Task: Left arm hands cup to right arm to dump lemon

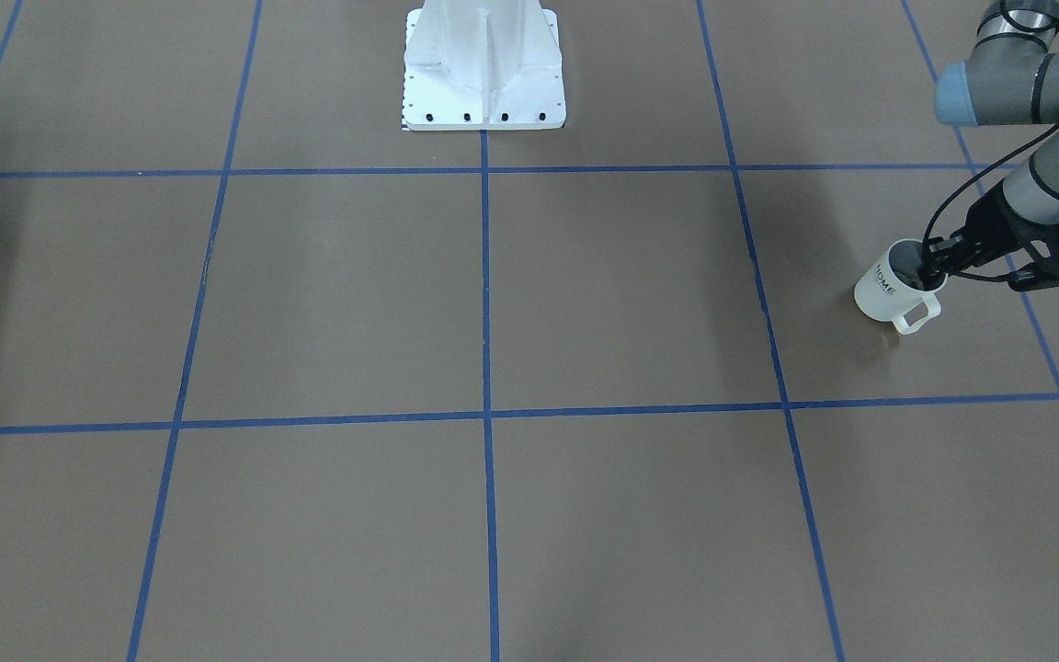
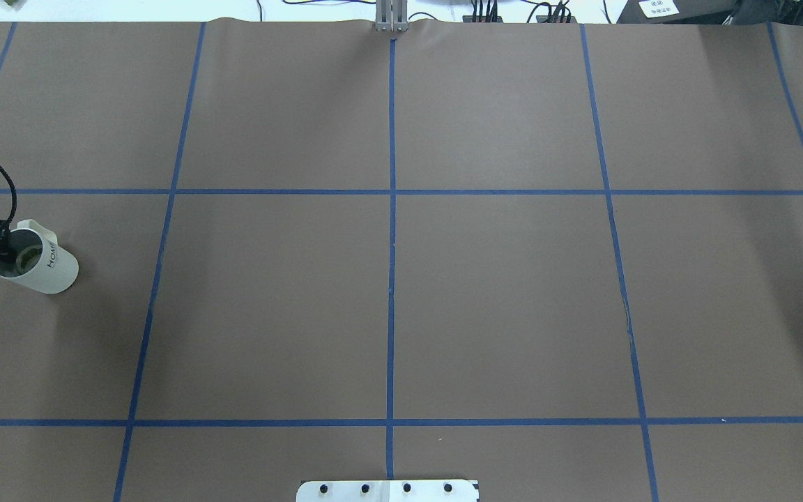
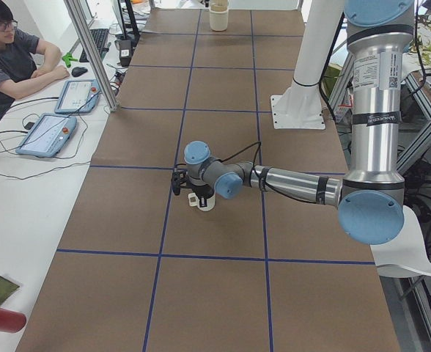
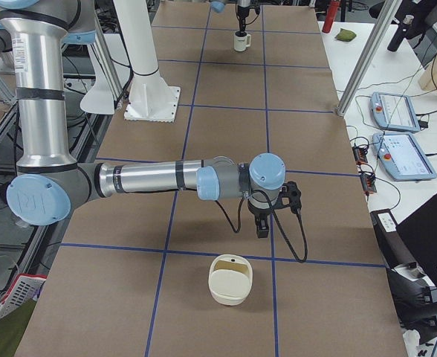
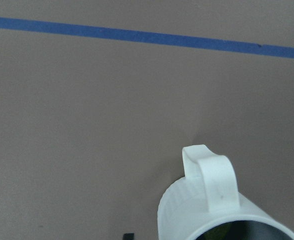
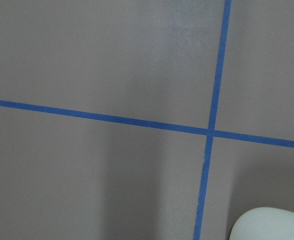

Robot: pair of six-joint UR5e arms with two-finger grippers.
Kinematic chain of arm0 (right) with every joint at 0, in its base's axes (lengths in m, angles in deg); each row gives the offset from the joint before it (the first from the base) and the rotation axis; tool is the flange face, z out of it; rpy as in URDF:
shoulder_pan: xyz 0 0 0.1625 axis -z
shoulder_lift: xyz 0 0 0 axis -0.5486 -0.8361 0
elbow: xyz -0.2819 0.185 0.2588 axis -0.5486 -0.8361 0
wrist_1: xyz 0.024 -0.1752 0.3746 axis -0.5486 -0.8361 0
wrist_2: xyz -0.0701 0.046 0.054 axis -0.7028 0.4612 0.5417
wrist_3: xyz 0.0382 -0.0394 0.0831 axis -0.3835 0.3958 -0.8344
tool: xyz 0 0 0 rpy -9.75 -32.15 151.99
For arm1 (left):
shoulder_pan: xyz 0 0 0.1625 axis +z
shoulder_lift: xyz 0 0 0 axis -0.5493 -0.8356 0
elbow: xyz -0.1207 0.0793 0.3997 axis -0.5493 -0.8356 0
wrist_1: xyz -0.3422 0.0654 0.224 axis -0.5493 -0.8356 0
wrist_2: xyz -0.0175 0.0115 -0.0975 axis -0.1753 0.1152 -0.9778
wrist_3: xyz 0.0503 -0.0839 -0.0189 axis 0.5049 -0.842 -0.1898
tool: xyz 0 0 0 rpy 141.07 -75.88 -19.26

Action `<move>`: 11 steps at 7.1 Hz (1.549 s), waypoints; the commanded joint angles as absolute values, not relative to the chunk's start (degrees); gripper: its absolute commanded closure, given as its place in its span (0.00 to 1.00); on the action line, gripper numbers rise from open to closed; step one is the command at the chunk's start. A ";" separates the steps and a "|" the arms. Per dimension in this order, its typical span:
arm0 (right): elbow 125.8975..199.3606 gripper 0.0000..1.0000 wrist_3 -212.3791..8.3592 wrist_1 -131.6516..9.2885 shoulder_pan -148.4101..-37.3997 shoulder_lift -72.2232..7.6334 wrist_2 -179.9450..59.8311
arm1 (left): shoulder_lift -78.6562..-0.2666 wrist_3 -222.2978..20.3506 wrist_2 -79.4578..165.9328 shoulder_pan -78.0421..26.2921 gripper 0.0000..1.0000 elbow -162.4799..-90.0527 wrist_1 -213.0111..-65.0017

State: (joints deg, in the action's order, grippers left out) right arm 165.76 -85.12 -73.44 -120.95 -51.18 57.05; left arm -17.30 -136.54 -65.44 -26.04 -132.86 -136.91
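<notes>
The white cup with dark "HOME" lettering is at the table's left end, its handle toward the operators' side. It also shows in the overhead view and the left wrist view. The yellow-green lemon lies inside it. My left gripper is closing on the cup's rim, with one finger inside the mouth. I cannot tell whether the cup rests on the table or hangs just above it. My right gripper shows only in the exterior right view, low over the table's right end; I cannot tell whether it is open or shut.
A cream tub stands on the table just beyond the right gripper, and its edge shows in the right wrist view. The white robot base is at the table's middle edge. An operator sits at the side desk.
</notes>
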 commanded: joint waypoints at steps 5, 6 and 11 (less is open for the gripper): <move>172.55 0.00 -107.26 -72.41 -108.36 -36.36 53.97 | -45.65 -138.71 -73.74 -31.37 1.00 -135.06 -98.55; 172.81 0.00 -111.31 -71.11 -103.98 -32.14 48.81 | -51.10 -143.24 -73.83 -31.28 1.00 -131.75 -96.40; 171.41 0.00 -126.91 -37.92 -73.58 -24.99 11.90 | -68.29 -166.96 -74.36 -30.41 1.00 -108.80 -111.42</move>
State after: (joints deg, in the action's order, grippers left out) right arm 171.60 -126.17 -43.86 -80.38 -26.73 20.47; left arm -67.13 -160.65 -74.28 -30.97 -113.06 -103.59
